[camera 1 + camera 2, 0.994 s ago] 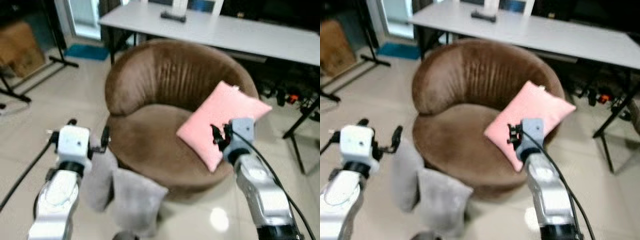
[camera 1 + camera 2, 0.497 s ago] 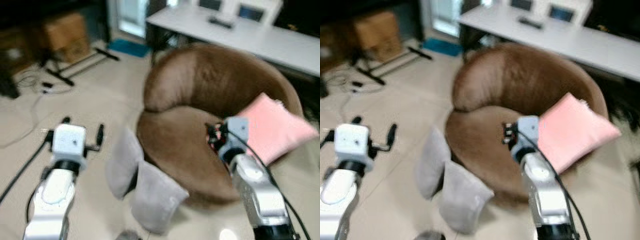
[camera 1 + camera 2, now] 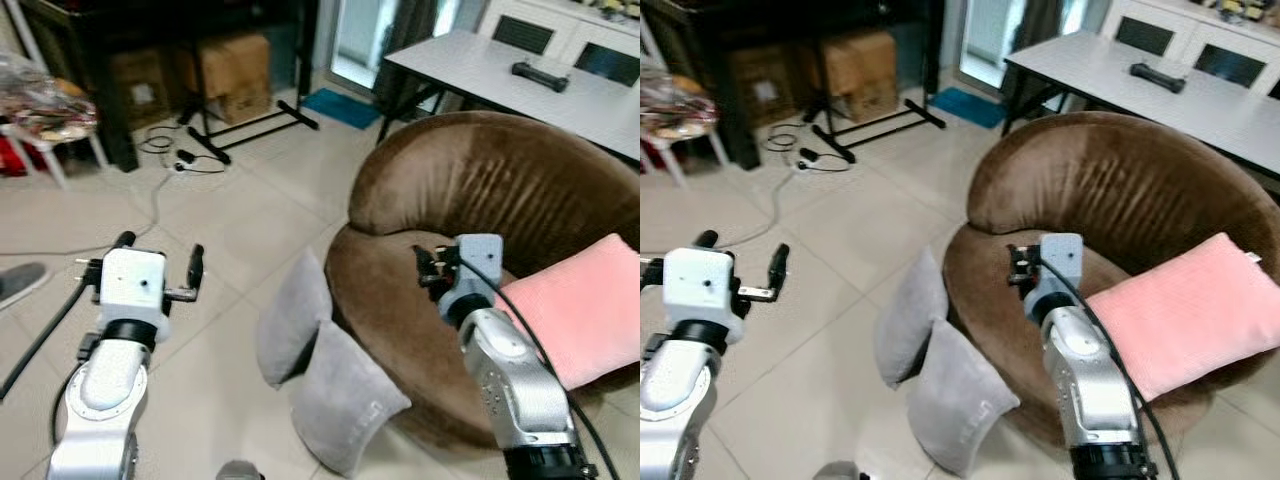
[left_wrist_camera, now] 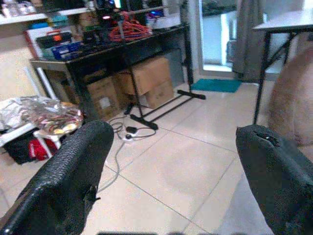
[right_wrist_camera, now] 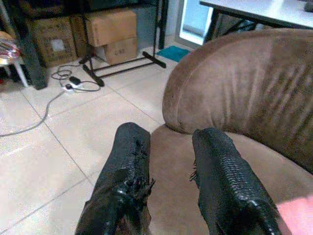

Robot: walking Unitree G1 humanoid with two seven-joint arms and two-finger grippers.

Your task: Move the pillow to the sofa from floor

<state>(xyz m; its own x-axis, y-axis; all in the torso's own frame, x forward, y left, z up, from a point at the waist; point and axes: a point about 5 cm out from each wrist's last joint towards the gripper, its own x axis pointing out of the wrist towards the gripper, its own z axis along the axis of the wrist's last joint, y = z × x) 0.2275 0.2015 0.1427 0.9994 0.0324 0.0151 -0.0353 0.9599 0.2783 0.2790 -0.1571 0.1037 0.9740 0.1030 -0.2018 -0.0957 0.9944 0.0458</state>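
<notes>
2 grey pillows (image 3: 320, 355) lean together on the floor at the brown sofa's (image 3: 480, 200) 9 o'clock; 1 pink pillow (image 3: 585, 305) lies on its seat. The left gripper (image 3: 158, 262) hovers spread wide above the tiles, empty. The right gripper (image 5: 168, 161) hangs over the seat, fingers narrowly apart, empty.

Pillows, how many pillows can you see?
3. Two grey pillows lean against the brown sofa's front on the floor, and one pink pillow lies on its seat. More could be hidden behind it.

The left gripper (image 4: 171, 171) has its two black fingers (image 4: 73, 171) spread wide over pale floor tiles (image 4: 186, 171); beyond stand cardboard boxes (image 4: 146, 81) under a dark shelf (image 4: 122, 44); cables (image 4: 124, 134) lie nearby.
</notes>
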